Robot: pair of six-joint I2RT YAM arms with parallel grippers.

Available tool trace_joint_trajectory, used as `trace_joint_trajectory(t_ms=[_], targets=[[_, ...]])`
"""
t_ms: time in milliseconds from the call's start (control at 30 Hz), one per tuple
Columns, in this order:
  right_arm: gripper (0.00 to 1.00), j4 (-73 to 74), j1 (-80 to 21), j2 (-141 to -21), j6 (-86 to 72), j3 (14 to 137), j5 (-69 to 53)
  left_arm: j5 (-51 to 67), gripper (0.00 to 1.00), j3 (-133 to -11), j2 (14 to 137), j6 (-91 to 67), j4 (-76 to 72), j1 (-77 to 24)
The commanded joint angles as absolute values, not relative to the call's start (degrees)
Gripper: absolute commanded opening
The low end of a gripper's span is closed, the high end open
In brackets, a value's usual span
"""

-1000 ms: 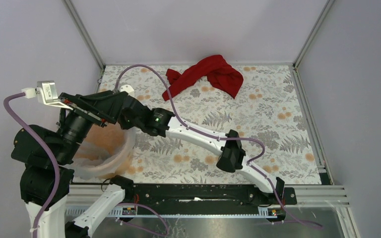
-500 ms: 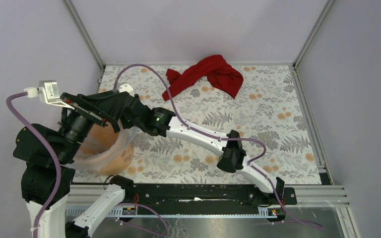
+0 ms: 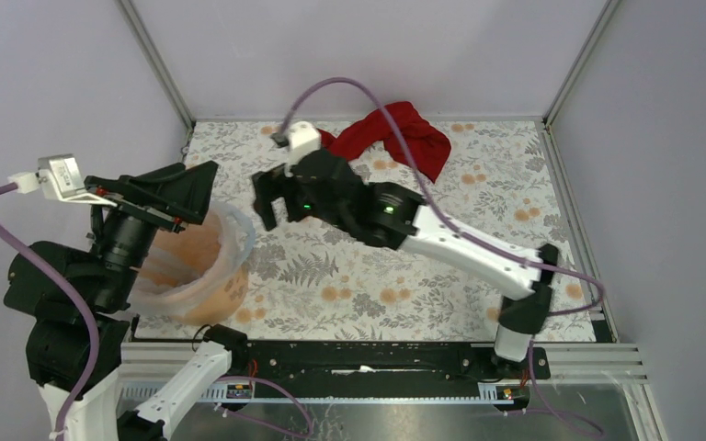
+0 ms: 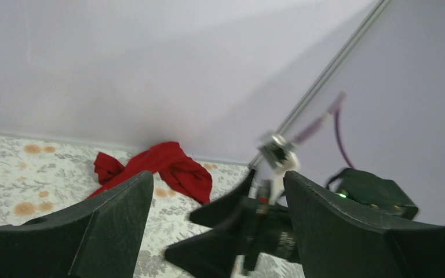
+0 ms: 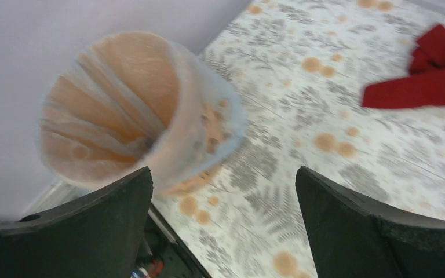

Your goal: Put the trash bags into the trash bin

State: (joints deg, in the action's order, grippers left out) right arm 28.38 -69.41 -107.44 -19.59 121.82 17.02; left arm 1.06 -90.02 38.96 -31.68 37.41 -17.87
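Observation:
The orange trash bin (image 3: 204,287) stands at the mat's left edge. A pale blue trash bag (image 3: 237,231) lines it, its film folded over the rim and down the outer wall. In the right wrist view the trash bin (image 5: 107,110) and the trash bag (image 5: 217,124) sit at upper left. My left gripper (image 3: 200,188) hovers over the bin's far rim, open, with nothing between its fingers. My right gripper (image 3: 269,204) hangs open and empty just right of the bin, apart from the bag. From the left wrist my left gripper (image 4: 217,176) frames the right gripper (image 4: 226,231).
A red cloth (image 3: 395,138) lies crumpled at the back of the floral mat (image 3: 478,202), also seen as the red cloth (image 5: 429,75) in the right wrist view. Grey walls close in left, back and right. A black rail (image 3: 368,354) runs along the near edge.
My right gripper opened, let go of the bag at the bin's rim and swung up and right, away from the bin. The left arm shifted slightly left.

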Motion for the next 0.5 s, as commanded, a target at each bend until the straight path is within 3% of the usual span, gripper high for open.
trace_joint_trajectory(t_ms=[0, 233, 467], targets=[[1.00, 25.7, -65.5, -91.9, -16.5, 104.6, 23.9, -3.5, 0.89, -92.2, 39.0, -29.1, 35.4, -18.0], [1.00, 28.0, -61.4, -62.5, -8.1, 87.0, 38.9, -3.3, 0.96, -92.6, 42.8, -28.1, 33.4, -18.0], [1.00, 37.4, -61.4, -50.8, -1.4, 89.8, 51.0, -1.8, 0.99, -92.1, 45.7, -28.2, 30.3, -18.0]])
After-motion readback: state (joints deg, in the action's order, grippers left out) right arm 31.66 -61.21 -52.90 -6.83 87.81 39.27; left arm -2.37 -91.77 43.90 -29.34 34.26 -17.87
